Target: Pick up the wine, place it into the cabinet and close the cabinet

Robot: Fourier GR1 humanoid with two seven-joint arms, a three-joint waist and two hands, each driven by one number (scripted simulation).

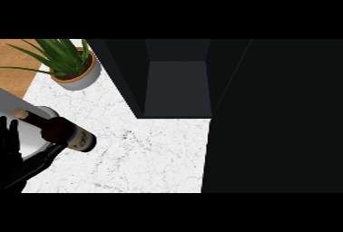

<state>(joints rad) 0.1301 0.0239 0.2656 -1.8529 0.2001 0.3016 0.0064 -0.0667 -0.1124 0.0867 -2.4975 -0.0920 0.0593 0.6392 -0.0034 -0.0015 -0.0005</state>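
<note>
The left hand [19,164] shows as a black mass at the counter's [134,158] near left corner, reaching up to the underside of the wine bottle [61,130]. Black lies against dark glass there, so I cannot tell whether the hand grips the bottle, and the right hand is out of sight.

The bottle lies aslant in the view near the counter's left edge. It has a tan cork end pointing up-left, a dark neck and body, and a pale label with a blue band at the lower-right end. Whether it rests on the counter or is held clear of it cannot be told. Behind it is a pale grey rounded shape [32,136], which I cannot identify.

The counter is white marble with fine grey veins. At its far left corner stands a potted plant [70,63] with long green leaves. The dark cabinet [178,86] at the far edge is open.
</note>
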